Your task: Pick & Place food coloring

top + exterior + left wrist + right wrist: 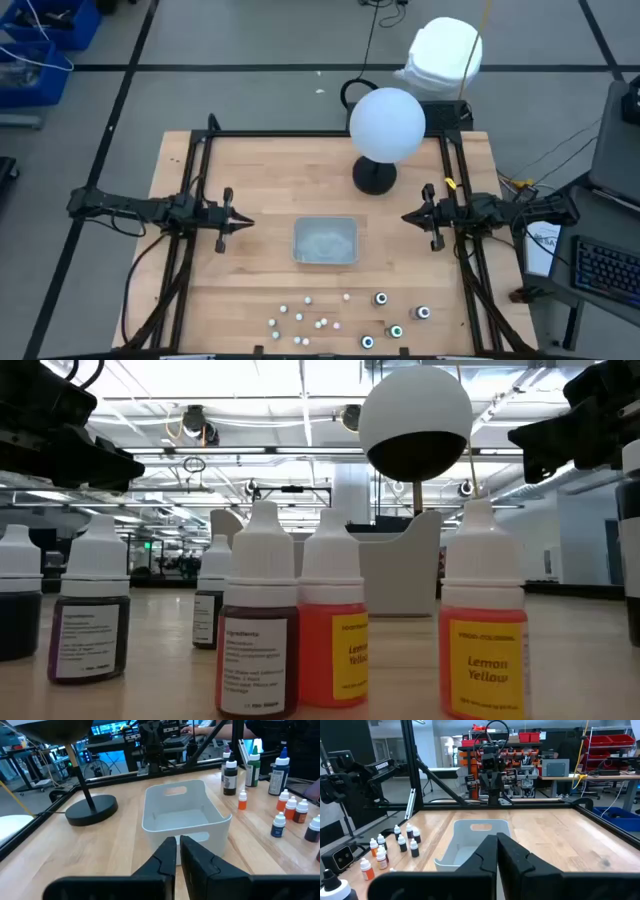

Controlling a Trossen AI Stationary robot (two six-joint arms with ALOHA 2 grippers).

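Nothing is placed yet: all food coloring bottles [330, 322] stand outside the bin [325, 241] (empty inside), while left gripper [243, 222] and right gripper [408, 216] hover closed, holding nothing.

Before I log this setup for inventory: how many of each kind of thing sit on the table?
Small white-capped bottles: about 10
Larger dark bottles: 4
Bin: 1
Globe lamp: 1
Total: about 16
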